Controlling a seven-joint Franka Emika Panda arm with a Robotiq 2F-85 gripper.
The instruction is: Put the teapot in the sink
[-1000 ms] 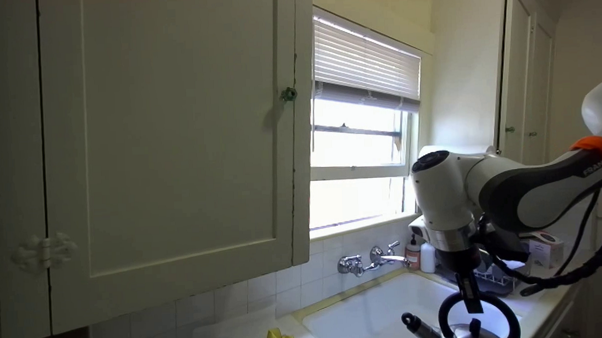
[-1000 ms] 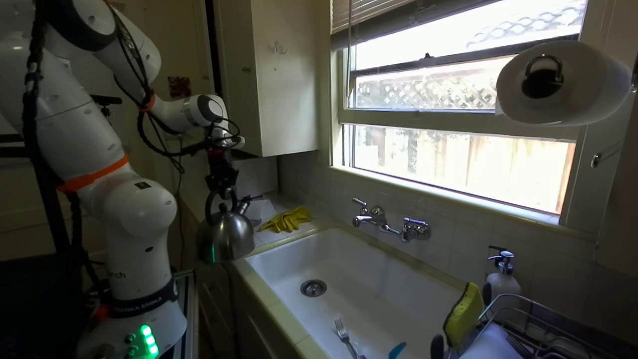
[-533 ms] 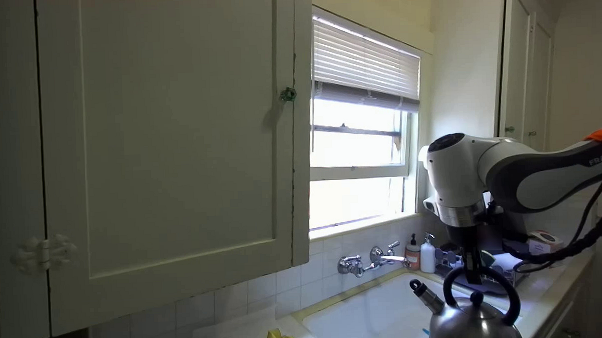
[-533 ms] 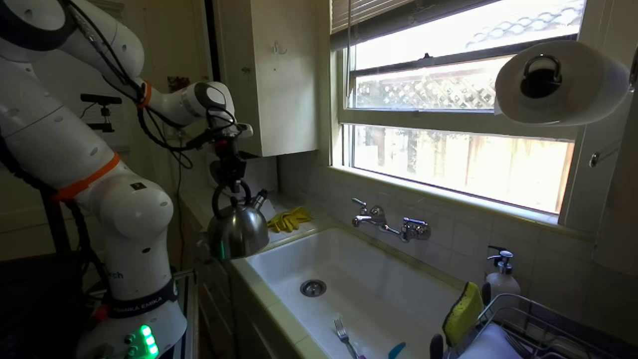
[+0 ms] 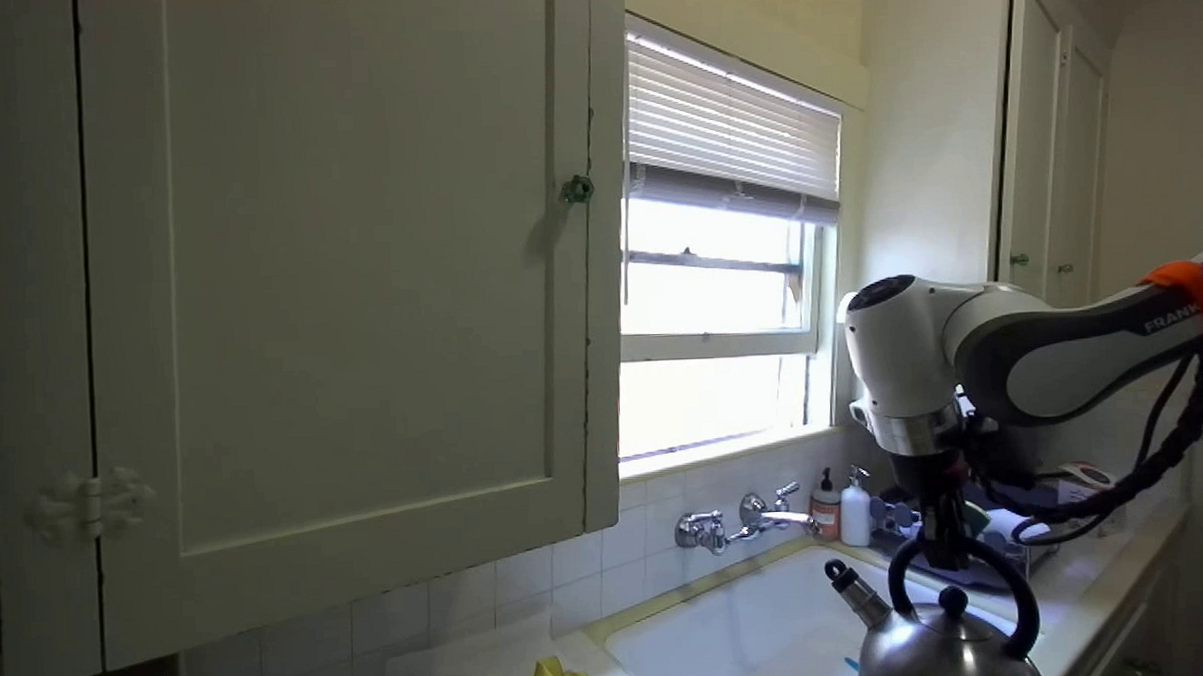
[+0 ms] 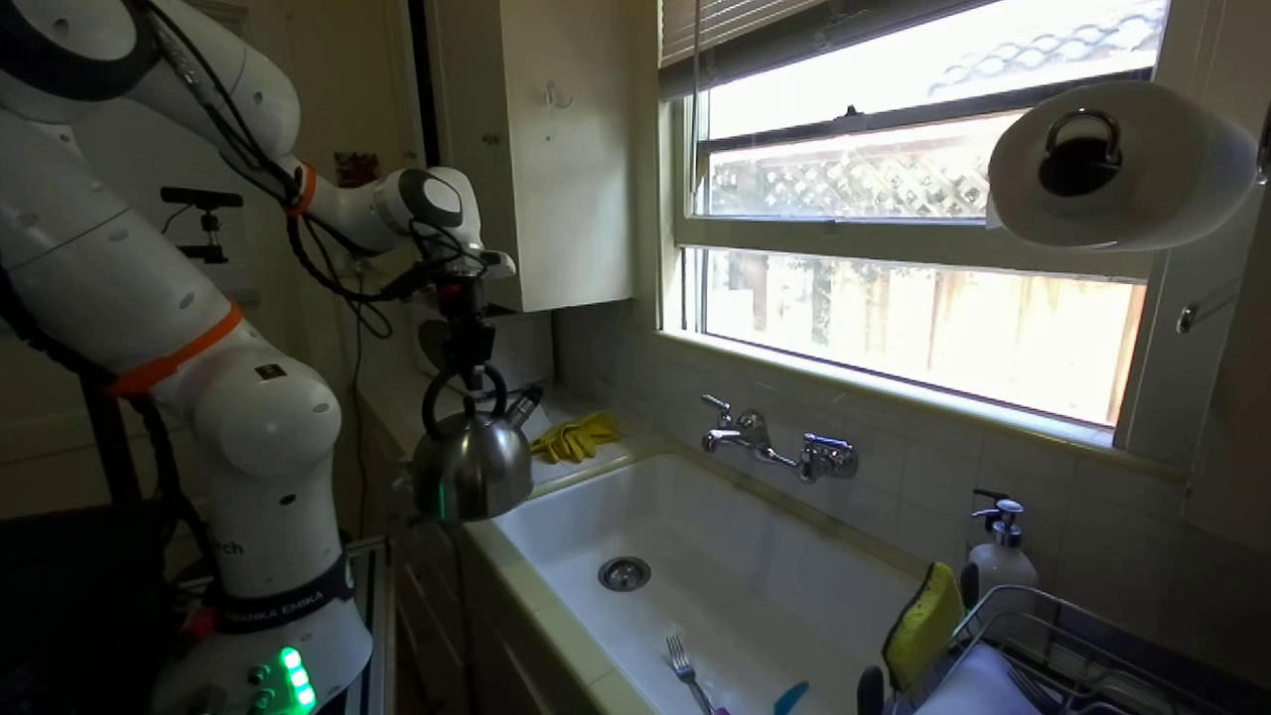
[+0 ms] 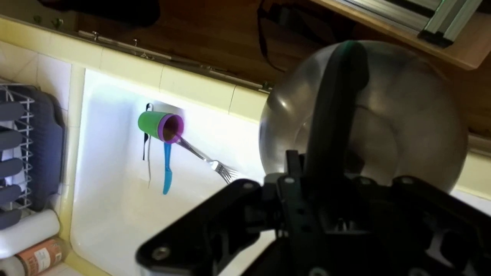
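Observation:
The teapot, a rounded shiny dark metal kettle with a black loop handle, hangs in the air; its body shows in both exterior views (image 5: 948, 656) (image 6: 475, 465) and in the wrist view (image 7: 414, 115). My gripper (image 6: 475, 377) is shut on the top of the handle; it also shows in an exterior view (image 5: 944, 551) and the wrist view (image 7: 324, 168). The teapot is close to upright. The white sink (image 6: 715, 586) lies beside it; in the wrist view the teapot overlaps the sink's (image 7: 122, 214) front edge. The far fingertip is partly hidden by the handle.
In the sink lie a green and purple cup (image 7: 151, 123), a fork (image 7: 222, 170) and a blue knife (image 7: 167, 172). A dish rack (image 6: 1003, 596) stands at one end, yellow gloves (image 6: 576, 437) at the other. A chrome tap (image 6: 765, 447) juts from the wall.
Over the last second the teapot has risen, moved toward the sink and straightened from a tilt. In the last half second it has barely moved. The gripper has stayed shut on its handle.

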